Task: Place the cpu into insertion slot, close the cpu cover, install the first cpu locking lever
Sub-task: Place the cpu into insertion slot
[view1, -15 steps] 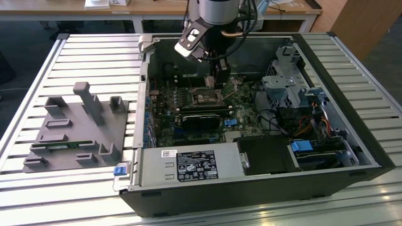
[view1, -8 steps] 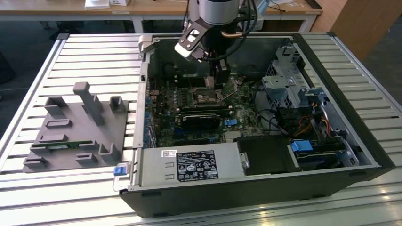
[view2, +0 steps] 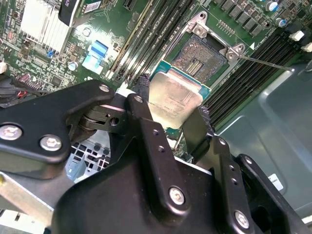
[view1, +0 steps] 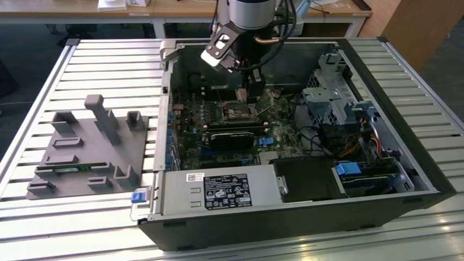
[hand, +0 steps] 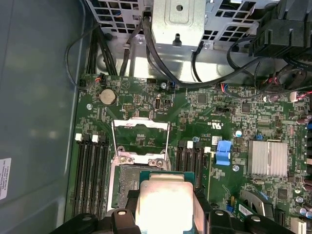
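Grey parts holder (view1: pixel 87 147) at the exterior view's left, with the open computer case (view1: pixel 290 223) to its right. Inside the case, the gripper (view2: pixel 173 105) has its fingers clamped on two edges of the cpu (view2: pixel 176 95), held close above the insertion slot (view2: pixel 204 56) (chip not seated). The cpu cover (hand: pixel 141 123) is flipped open.

- Exterior view: the light is uneven. The table (view1: pixel 108 70) around the board (view1: pixel 217 117) is bright, and the board itself lies dim in the shade of the case (view1: pixel 427 163).
- First wrist view: the cpu (hand: pixel 163 202) over the board glares almost white, and its face is washed out.
- The heatsink (hand: pixel 267 158) on the board shines pale too.
- The wall (hand: pixel 34 122) beside the board has a hazy blue-grey sheen.
- Second wrist view: the cpu has a milder, warm gleam, and the screws (view2: pixel 176 196) off the board catch small highlights.
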{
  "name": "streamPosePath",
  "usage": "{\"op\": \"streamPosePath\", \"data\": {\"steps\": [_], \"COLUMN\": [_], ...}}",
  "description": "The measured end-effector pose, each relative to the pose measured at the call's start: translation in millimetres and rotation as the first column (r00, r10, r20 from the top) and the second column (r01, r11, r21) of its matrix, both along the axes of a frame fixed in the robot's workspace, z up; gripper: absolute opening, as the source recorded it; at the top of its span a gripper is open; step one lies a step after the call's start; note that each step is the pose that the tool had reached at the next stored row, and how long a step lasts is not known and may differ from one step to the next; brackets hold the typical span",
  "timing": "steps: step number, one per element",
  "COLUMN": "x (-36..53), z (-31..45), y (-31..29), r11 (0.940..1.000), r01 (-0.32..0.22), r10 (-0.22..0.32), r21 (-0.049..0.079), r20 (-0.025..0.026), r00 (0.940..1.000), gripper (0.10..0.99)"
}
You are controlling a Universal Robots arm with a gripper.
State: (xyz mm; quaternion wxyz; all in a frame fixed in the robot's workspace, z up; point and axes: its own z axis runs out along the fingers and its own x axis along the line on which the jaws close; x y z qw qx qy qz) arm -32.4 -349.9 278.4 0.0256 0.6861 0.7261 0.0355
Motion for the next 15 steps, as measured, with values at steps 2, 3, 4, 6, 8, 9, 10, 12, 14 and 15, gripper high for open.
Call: {"op": "streamPosePath", "data": {"steps": [2,3,4,6,8,9,10,12,14,15], "x": [-0.3,-0.5,-0.5,-0.6,-0.6,-0.7,-0.7,-0.8,-0.8,-0.8], "z": [-0.1,-0.2,-0.4,-0.6,-1.0,-1.3,-1.5,-2.3,-3.3,-3.9], "y": [0.0,0.0,0.2,0.4,0.6,0.6,0.7,0.7,0.8,0.8], "r11": [1.0000,1.0000,1.0000,1.0000,1.0000,1.0000,1.0000,1.0000,1.0000,1.0000], "r01": [0.000,0.000,0.000,0.000,0.000,0.000,0.000,0.000,0.000,0.000], "r10": [0.000,0.000,0.000,0.000,0.000,0.000,0.000,0.000,0.000,0.000], "r21": [0.000,0.000,0.000,0.000,0.000,0.000,0.000,0.000,0.000,0.000], "r20": [0.0001,0.0000,0.0001,0.0001,0.0001,0.0001,0.0001,0.0001,0.0001,0.0000], "r00": [1.0000,1.0000,1.0000,1.0000,1.0000,1.0000,1.0000,1.0000,1.0000,1.0000], "gripper": [0.525,0.525,0.525,0.525,0.525,0.525,0.525,0.525,0.525,0.525]}}
